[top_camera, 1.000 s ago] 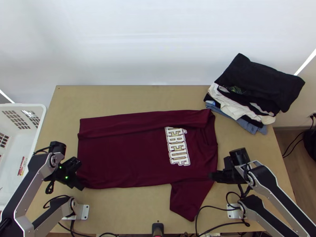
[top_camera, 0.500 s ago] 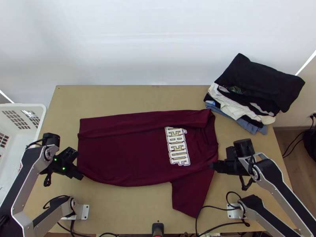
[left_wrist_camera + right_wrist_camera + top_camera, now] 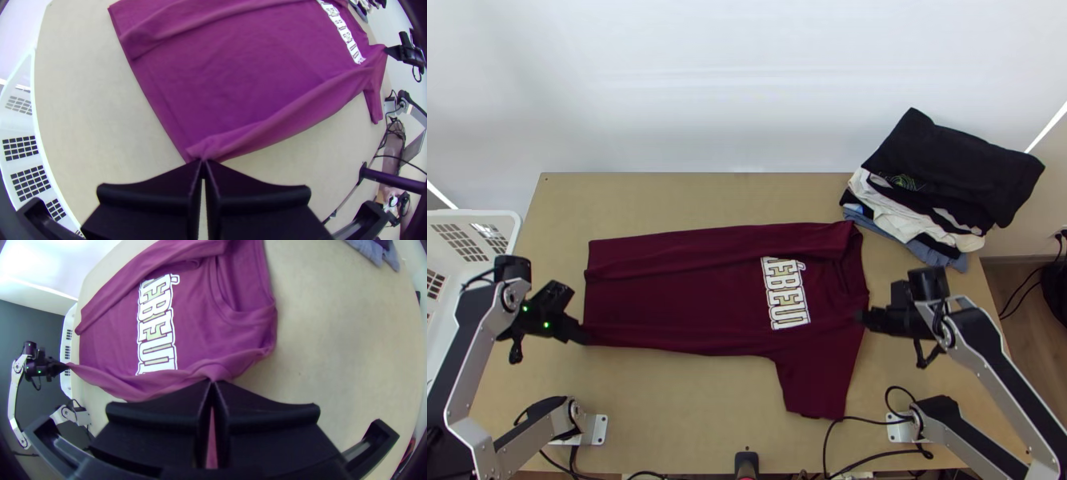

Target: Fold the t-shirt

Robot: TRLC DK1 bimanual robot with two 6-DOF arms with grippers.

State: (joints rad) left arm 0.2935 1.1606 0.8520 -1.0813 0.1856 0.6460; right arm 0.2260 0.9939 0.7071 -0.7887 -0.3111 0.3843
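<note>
Basket point(image 3: 477, 214), left edge. Left gripper point(image 3: 582, 337), lower left: pressed together, pinching the shirt's hem corner. Shirt point(image 3: 667, 296), centre: spread, upper side folded in; its lower edge has just risen up the frame, now overlapping the end of the print point(image 3: 786, 300), so the second side fold seems under way. Sleeve point(image 3: 819, 384), lower right of centre, trails unfolded. Right gripper point(image 3: 865, 318), right: closed on the shoulder edge. Pile point(image 3: 955, 172), upper right.

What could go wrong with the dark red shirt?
The left pincer pinches just a corner of the shirt, so it might slip out. The sleeve lies right by a black cable and might snag. It also sticks out past the shirt's side, so the fold might look messy.
</note>
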